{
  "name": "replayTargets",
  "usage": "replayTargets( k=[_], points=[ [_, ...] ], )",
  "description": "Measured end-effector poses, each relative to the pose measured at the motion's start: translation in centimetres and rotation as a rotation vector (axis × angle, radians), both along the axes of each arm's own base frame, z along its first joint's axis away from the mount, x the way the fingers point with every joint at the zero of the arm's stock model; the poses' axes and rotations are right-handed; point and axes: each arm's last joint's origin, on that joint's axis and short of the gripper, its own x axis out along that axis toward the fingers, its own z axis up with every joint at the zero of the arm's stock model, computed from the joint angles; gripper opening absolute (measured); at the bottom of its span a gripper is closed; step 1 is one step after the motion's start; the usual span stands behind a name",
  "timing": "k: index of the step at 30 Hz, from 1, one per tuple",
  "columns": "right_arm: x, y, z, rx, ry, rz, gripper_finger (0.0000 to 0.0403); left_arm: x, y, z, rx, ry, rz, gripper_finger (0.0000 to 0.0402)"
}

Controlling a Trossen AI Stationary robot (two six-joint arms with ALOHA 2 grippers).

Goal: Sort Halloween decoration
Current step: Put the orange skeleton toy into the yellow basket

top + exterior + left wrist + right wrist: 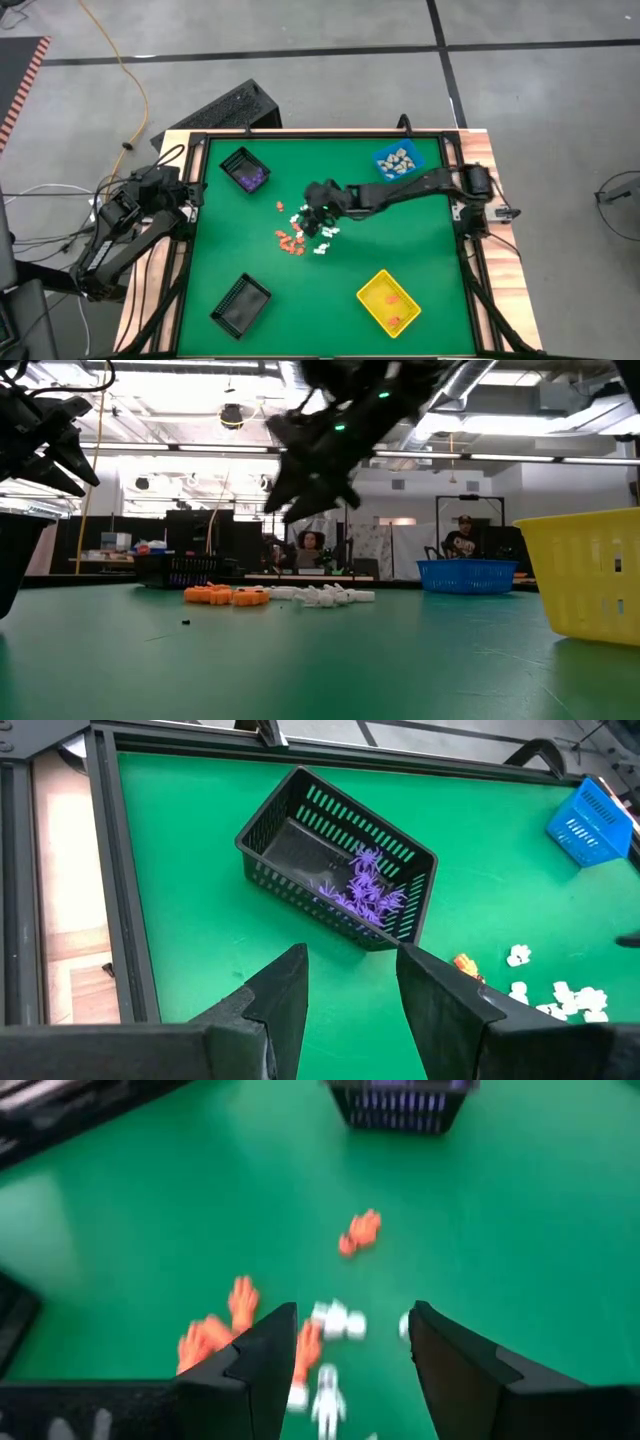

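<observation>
Where high view hides jaws, right wrist view shows right gripper (350,1345) open over white pieces (340,1321); left gripper (350,985) open.

Tiny orange plastic figurines (289,241) and tiny white plastic figurines (322,236) lie loose, scattered mid-table on the green mat. Spidery purple pieces (364,890) sit heaped inside a black slotted bin (262,825); beige pieces (398,160) fill a blue basket (417,152).

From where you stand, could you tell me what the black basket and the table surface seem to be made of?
Black basket: likely moulded plastic, slightly glossy; its walls are slotted grids. Table surface: looks like matte green felt or a mat; flat colour with little glare, though I can't be certain.
</observation>
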Motion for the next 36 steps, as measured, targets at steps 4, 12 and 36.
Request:
replayTargets(
  k=[4,12,36],
  points=[
    [3.1,-1.5,-0.4,-0.003,-0.017,-0.033,0.0216,0.0,0.0,0.0,0.000,0.000,0.000,0.0143],
    [8.2,-2.7,-2.2,-0.021,-0.007,-0.040,0.0216,0.0,0.0,0.0,0.000,0.000,0.000,0.0143],
    [10.4,-3.0,-9.2,0.033,0.213,-0.142,0.0148,0.0,0.0,0.0,0.001,0.001,-0.002,0.0143]
  ],
)
